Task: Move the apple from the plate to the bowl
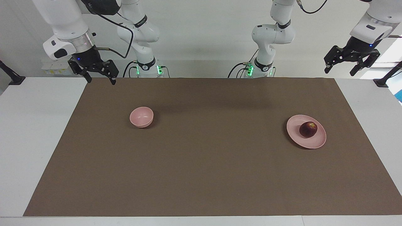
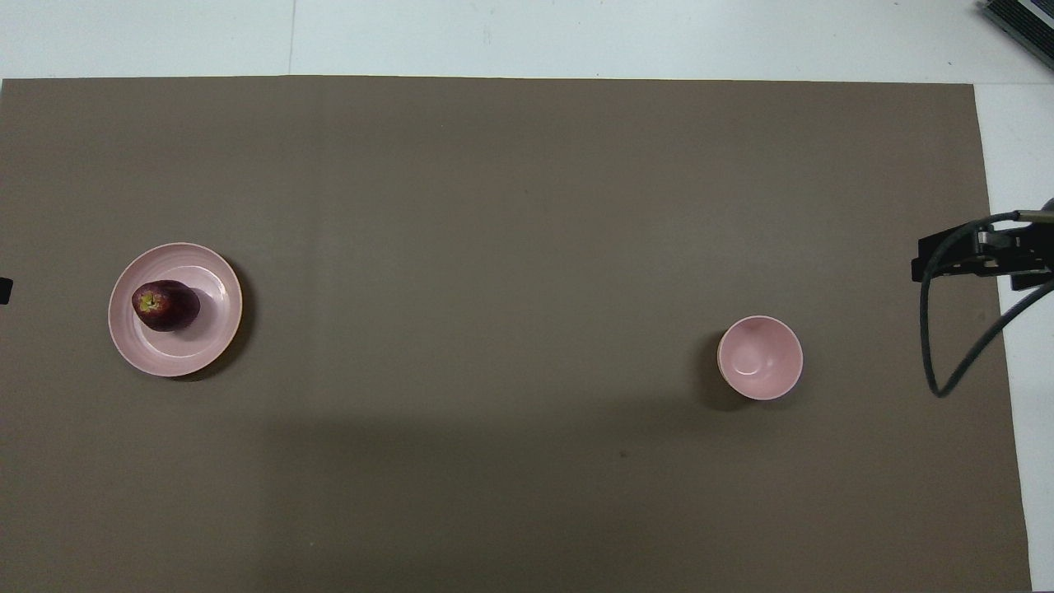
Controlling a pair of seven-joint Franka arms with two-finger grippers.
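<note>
The overhead view's edge cut off the left end effector beside the plate; the apple's underside was hidden.

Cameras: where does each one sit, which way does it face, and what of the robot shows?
Facing view: high across the table, looking at both arms; left gripper and right gripper hang open, raised.
Overhead view: above the robots' end, looking steeply down; only part of the right gripper and a tip of the left one show.
Shared: apple on plate, empty bowl.
</note>
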